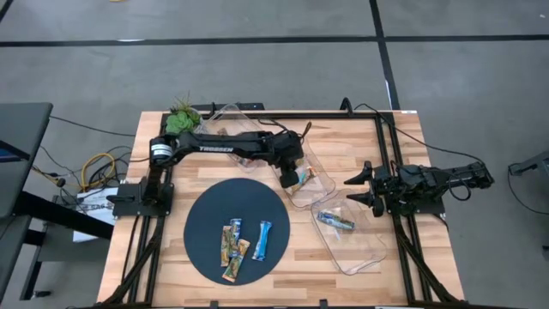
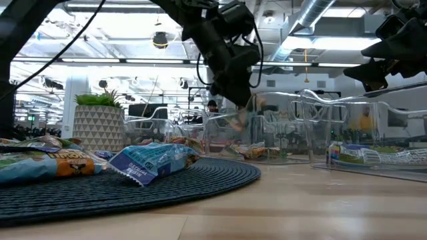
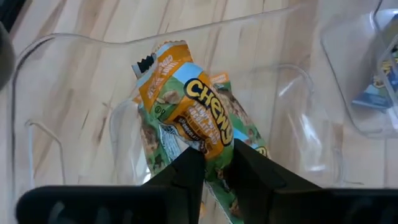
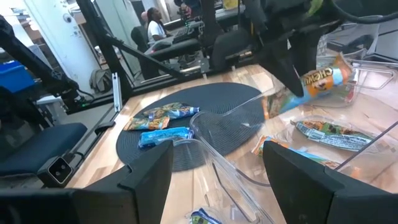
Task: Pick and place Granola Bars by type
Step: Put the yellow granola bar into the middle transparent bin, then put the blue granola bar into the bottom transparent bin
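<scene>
Clamped between the left gripper (image 3: 214,163) fingers, an orange Chewy granola bar (image 3: 189,102) hangs over the middle clear tray (image 1: 319,184) (placing step, judging); next, release. Right gripper (image 4: 214,163) waits open.

An open-plan robotics lab: exposed ceiling ducts (image 2: 320,17), more arm rigs (image 4: 186,37), seated person (image 4: 152,25) behind.

Left wrist view: dark left gripper fingers (image 3: 186,171) are covering the lower end of the orange-and-green wrapped granola bar (image 3: 199,118). Low view: clear plastic trays (image 2: 347,127) are blurring their contents; wrapper print unreadable. Person in the room behind, right wrist view (image 4: 151,28), too small to detail.
</scene>
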Available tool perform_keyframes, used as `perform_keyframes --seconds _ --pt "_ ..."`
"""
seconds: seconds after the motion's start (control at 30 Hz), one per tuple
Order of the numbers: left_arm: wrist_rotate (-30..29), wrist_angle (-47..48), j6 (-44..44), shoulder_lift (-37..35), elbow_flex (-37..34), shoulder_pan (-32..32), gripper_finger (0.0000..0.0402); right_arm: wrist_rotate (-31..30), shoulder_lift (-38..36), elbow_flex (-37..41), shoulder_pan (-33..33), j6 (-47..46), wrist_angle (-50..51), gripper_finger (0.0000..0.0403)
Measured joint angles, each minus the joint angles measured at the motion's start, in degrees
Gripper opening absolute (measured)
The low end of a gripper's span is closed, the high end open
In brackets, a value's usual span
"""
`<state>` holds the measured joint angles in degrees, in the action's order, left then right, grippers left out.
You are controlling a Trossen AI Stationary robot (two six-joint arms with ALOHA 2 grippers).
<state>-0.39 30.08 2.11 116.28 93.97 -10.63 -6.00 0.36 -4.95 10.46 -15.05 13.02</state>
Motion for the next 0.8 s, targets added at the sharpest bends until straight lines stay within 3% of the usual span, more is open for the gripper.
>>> perform_keyframes --seconds 0.4,0.8 --pt "-0.3 -1.4 -0.2 0.2 0.0 0.0 0.0154 0.0 0.0 0.0 0.0 0.0 -0.1 0.0244" --pt "-0.1 -5.3 6.2 -4.6 0.0 0.9 0.0165 0.0 0.0 0.0 0.0 0.0 -0.1 0.0244"
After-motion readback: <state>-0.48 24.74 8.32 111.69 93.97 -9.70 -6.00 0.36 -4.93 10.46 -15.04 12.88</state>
